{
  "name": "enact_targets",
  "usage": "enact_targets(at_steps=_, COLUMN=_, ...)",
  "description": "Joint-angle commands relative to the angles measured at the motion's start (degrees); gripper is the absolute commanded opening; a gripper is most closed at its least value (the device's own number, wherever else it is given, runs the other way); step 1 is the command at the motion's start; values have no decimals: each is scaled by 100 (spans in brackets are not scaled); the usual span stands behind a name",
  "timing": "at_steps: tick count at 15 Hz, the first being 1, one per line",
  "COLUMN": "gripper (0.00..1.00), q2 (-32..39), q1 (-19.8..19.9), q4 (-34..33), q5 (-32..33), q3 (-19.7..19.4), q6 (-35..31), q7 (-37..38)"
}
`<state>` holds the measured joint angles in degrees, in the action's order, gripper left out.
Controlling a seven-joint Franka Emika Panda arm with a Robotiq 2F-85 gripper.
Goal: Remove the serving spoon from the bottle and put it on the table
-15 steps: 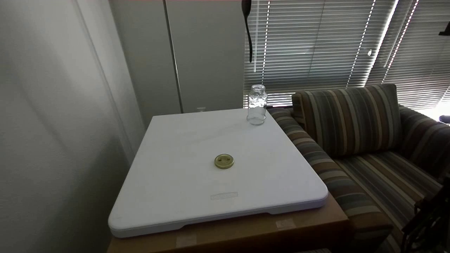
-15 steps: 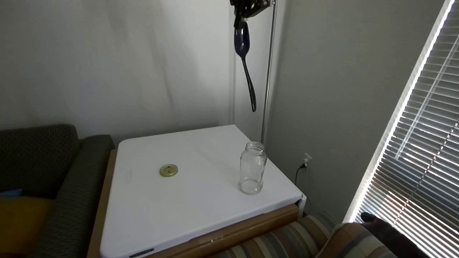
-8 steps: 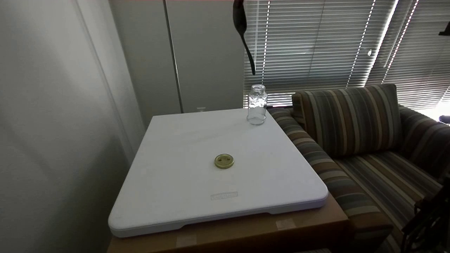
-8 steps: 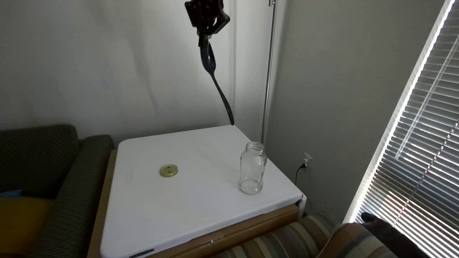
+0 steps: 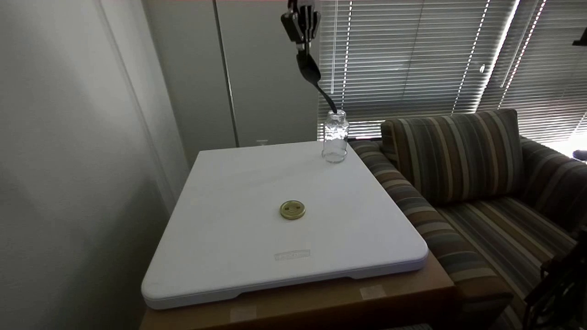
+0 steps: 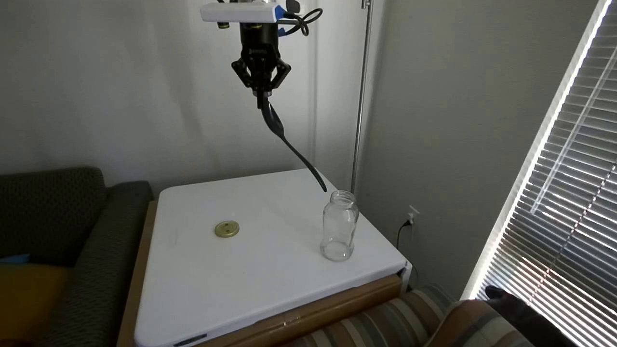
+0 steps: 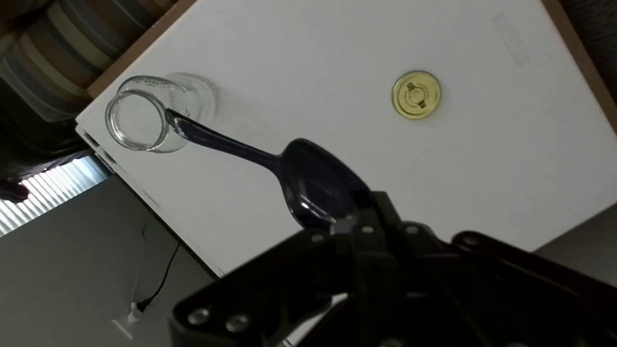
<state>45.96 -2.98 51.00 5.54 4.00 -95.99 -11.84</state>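
Observation:
My gripper [image 5: 302,46] is shut on the bowl end of the black serving spoon [image 5: 308,69], high above the white table [image 5: 238,192]. In an exterior view the gripper [image 6: 262,99] holds the spoon [image 6: 273,120] tilted, handle slanting down. The clear bottle [image 6: 339,226] stands upright near the table's corner. There the handle tip is just above and beside its mouth, apart from it. In the wrist view the spoon [image 7: 315,183] sits in the gripper [image 7: 373,205], and its handle tip overlaps the rim of the bottle [image 7: 176,94]. The bowl's end is hidden between the fingers.
An olive-gold round disc [image 6: 226,229] lies on the table; it also shows in the wrist view [image 7: 416,95]. A striped sofa [image 5: 454,160] stands along one table side. A dark sofa [image 6: 120,217] is at another side. Walls and window blinds [image 5: 412,59] stand behind.
The gripper has come down with the spoon, and in an exterior view it has moved left. The spoon tilts more and its handle tip is lower, close to the bottle's mouth. The bottle has not moved.

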Motion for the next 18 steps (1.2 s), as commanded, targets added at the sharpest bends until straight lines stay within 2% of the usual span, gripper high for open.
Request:
enact_targets(at_steps=1, gripper=1, q2=255, q1=-204, q4=-97, q5=442, q3=-69, q6=-291, q7=-331)
enact_targets(at_steps=11, gripper=1, q2=662, q1=-538, q4=-61, q5=390, q3=-23, q6=-1140, q7=790)
enact_targets(at_steps=18, gripper=1, q2=1126, q1=-721, q4=-141, q5=215, q3=80, q6=-1016, q7=1377)
